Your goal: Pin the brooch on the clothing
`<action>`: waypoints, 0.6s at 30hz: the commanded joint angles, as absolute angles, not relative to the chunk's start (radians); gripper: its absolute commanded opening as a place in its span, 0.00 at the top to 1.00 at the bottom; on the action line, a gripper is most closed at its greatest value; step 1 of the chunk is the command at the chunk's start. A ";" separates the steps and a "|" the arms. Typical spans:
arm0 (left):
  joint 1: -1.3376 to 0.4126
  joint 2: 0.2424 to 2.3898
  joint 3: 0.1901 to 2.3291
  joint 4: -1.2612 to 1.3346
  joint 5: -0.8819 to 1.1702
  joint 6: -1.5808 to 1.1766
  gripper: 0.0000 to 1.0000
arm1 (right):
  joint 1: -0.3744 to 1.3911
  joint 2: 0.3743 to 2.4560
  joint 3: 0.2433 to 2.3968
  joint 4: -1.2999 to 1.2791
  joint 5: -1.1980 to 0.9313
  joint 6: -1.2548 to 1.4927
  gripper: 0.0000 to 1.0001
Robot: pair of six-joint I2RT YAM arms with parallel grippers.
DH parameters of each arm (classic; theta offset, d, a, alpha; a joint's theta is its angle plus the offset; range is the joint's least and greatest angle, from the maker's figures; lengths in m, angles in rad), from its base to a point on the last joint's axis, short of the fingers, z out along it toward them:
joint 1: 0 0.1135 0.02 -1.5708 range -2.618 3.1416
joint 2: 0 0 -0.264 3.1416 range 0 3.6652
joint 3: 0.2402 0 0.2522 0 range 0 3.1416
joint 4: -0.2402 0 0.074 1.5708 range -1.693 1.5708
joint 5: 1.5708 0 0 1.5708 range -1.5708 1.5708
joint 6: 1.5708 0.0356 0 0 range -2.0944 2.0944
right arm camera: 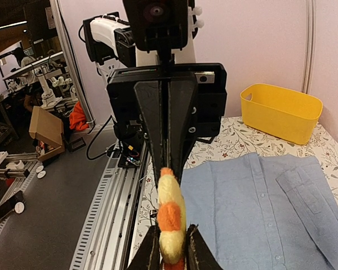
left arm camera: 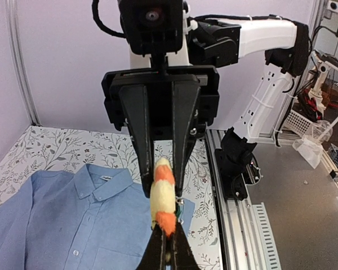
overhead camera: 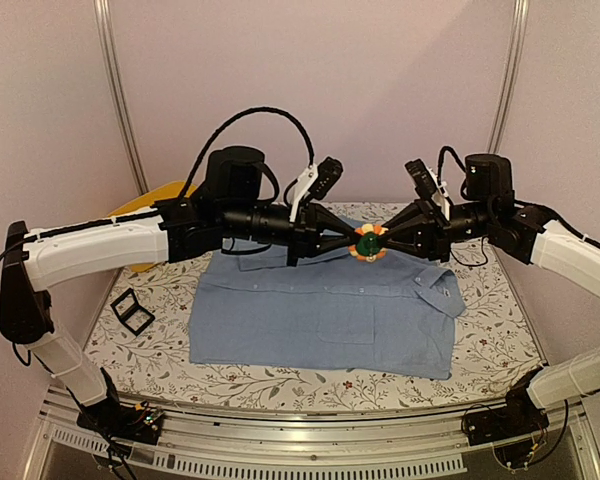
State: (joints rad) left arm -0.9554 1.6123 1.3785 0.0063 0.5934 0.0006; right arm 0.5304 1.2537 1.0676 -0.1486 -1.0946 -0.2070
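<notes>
The brooch, a round flower of yellow and orange felt, hangs in the air above the collar end of the clothing, a light blue shirt spread flat on the table. My left gripper comes in from the left and is shut on the brooch's edge. From the opposite side my right gripper is closing, with a finger beside each face. In the left wrist view the brooch stands edge-on in the fingertips of my left gripper, with the shirt below. The right wrist view shows the brooch between the still open fingers of my right gripper.
A yellow plastic basin stands at the back left of the floral tablecloth; the same basin appears beyond the shirt. A small black square box lies left of the shirt. Metal rails run along the table's near edge.
</notes>
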 commanded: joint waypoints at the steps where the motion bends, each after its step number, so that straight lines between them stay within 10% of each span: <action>1: -0.970 1.592 1.369 0.036 0.580 0.011 1.00 | 0.547 1.268 1.057 -0.138 -1.106 -0.207 0.84; 14: -0.969 1.591 1.360 0.037 0.565 0.015 1.00 | 0.548 1.289 1.064 -0.139 -1.100 -0.198 1.00; 18: -0.960 1.573 1.328 0.050 0.550 0.009 0.67 | 0.548 1.278 1.063 -0.098 -1.109 -0.169 1.00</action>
State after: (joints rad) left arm -0.9558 1.6108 1.3643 0.0147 0.5632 0.0055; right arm 0.5377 1.2781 1.0664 -0.1509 -1.0966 -0.1970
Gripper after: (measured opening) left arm 0.155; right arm 0.035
